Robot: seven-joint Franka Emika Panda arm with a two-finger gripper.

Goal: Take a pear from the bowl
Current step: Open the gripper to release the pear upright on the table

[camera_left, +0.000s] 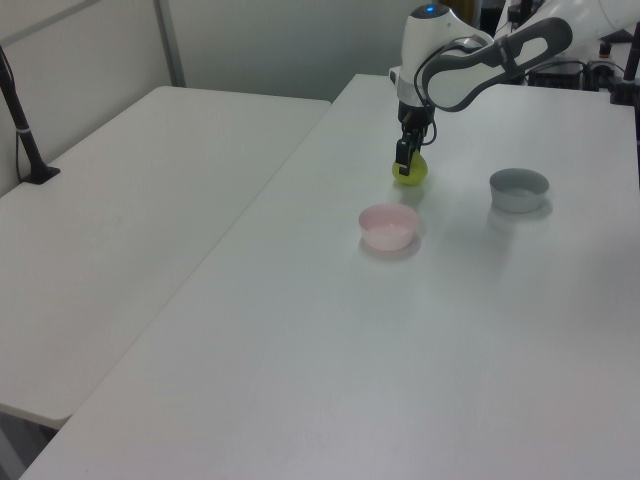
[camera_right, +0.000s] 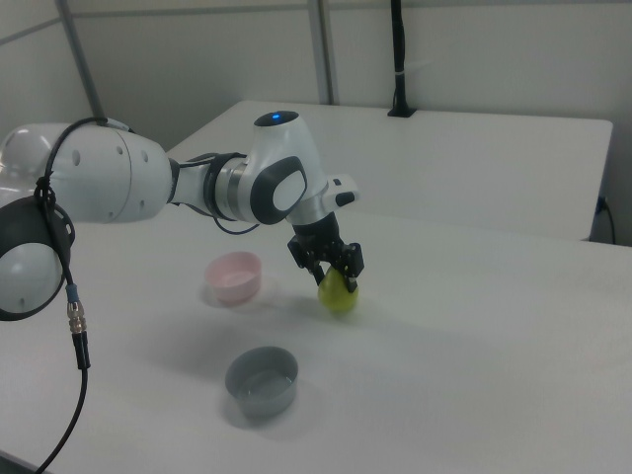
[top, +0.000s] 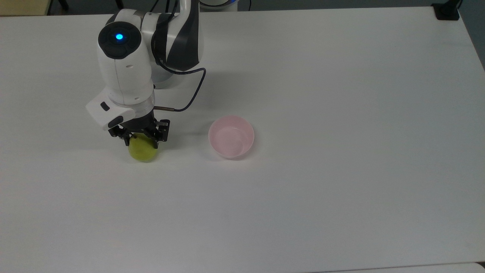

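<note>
The yellow-green pear (top: 143,151) (camera_left: 411,173) (camera_right: 339,295) sits low at the white table, to the top view's left of the pale pink bowl (top: 231,137) (camera_left: 389,226) (camera_right: 233,277). My gripper (top: 141,141) (camera_left: 404,160) (camera_right: 332,274) points straight down and is shut on the pear's upper part. The pink bowl is empty and stands apart from the pear. Whether the pear touches the table I cannot tell.
A grey bowl (camera_left: 519,189) (camera_right: 262,381) stands on the same white table (top: 341,113), on the left view's right of the pink bowl. A second white table (camera_left: 120,200) adjoins on the left view's left, with a black post (camera_left: 25,135) on it.
</note>
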